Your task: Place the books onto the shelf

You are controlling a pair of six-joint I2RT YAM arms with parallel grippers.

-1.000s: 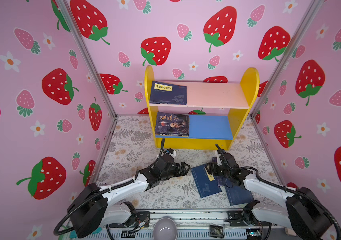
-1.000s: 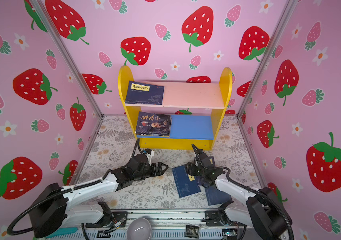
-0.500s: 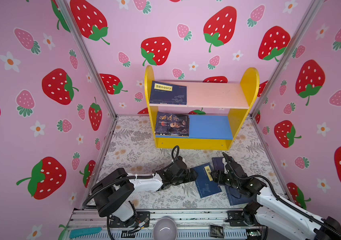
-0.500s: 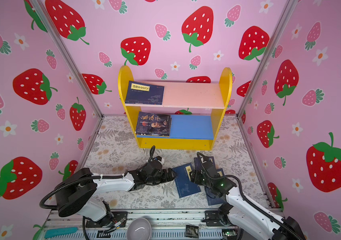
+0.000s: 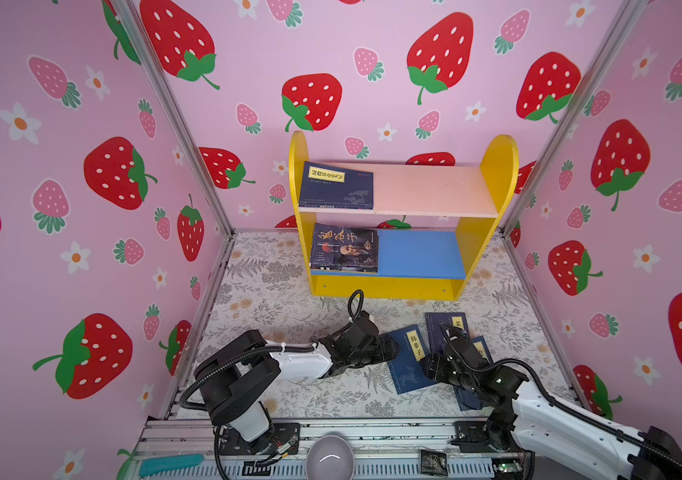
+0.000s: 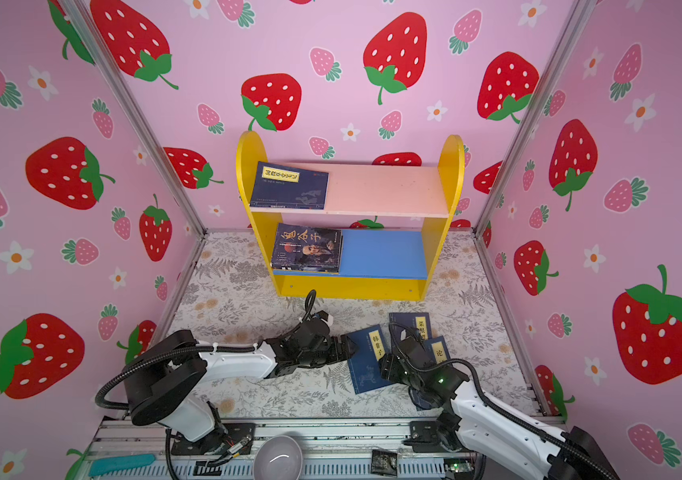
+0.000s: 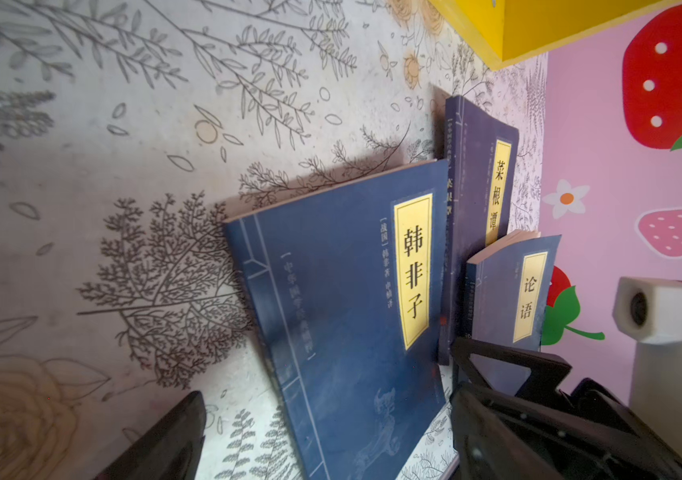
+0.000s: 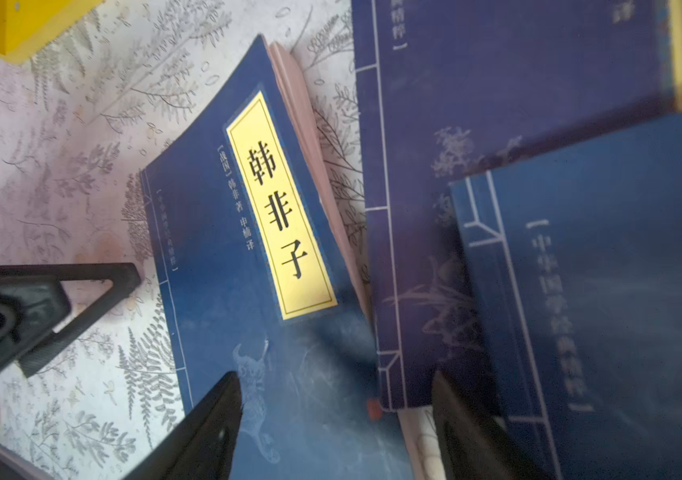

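The shelf point(image 5: 472, 245) stands at the back. One navy book point(image 5: 336, 187) lies on its pink upper board and a dark portrait book point(image 5: 344, 249) on the blue lower board. Three navy books with yellow labels lie on the floor: the nearest point(image 5: 408, 361) point(image 7: 343, 311) point(image 8: 248, 249), one behind it point(image 5: 443, 324) point(image 7: 480, 166), and one point(image 5: 481, 351) point(image 7: 509, 299) overlapping that. My left gripper point(image 5: 389, 345) point(image 7: 331, 432) is open at the nearest book's left edge. My right gripper point(image 5: 430, 368) point(image 8: 335, 415) is open over that book's right near corner.
A grey bowl point(image 5: 329, 459) and a teal tool point(image 5: 171, 464) rest on the metal rail at the front. Pink strawberry walls close in the left, right and back. The floor has a floral cloth point(image 5: 273, 291).
My left gripper has slid right up to the nearest book's left edge. My right gripper has drawn back toward the front, over the book's near corner, and its jaws have widened.
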